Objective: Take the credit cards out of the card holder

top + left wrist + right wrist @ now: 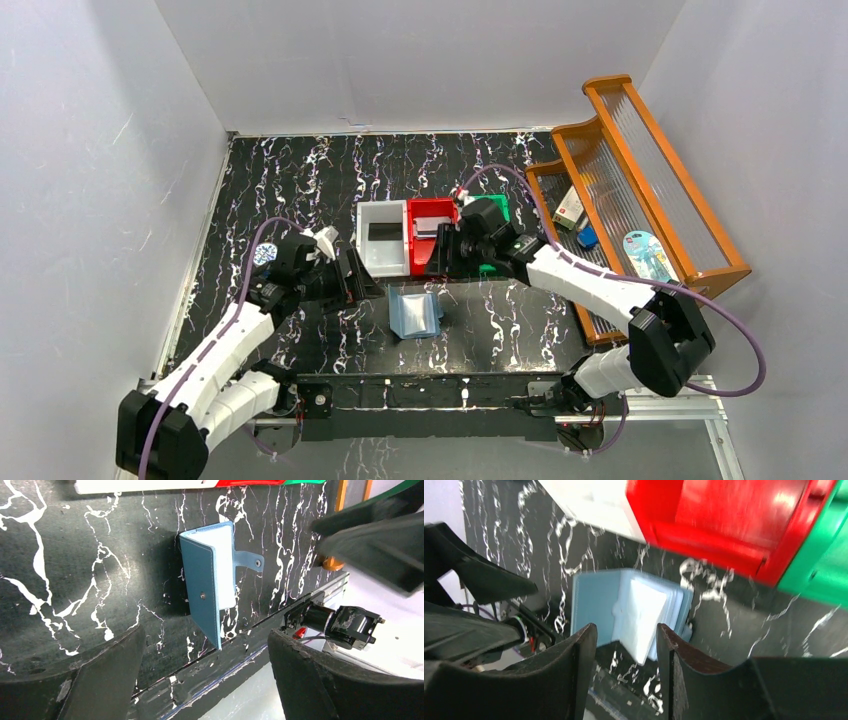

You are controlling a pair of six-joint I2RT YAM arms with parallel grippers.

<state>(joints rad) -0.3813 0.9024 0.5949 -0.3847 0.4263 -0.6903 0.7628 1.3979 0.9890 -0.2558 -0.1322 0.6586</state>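
Observation:
The card holder [415, 313], a small blue wallet, lies half open on the black marbled table between the two arms. In the left wrist view the card holder [207, 575] stands like a tent, its snap tab [250, 560] sticking out to the right. The right wrist view shows the card holder's [591, 602] pale inner pockets [646, 612]. A dark flat credit card [383, 232] lies in the white bin, and a pale grey one [428, 230] in the red bin. My left gripper [352, 280] [205, 670] is open, left of the wallet. My right gripper [447, 255] [626, 635] hovers open above it, holding nothing.
White [385, 262], red [432, 208] and green [497, 207] bins stand in a row just behind the wallet. A wooden rack [640, 130] with small packets fills the right side. White walls close in the table on three sides.

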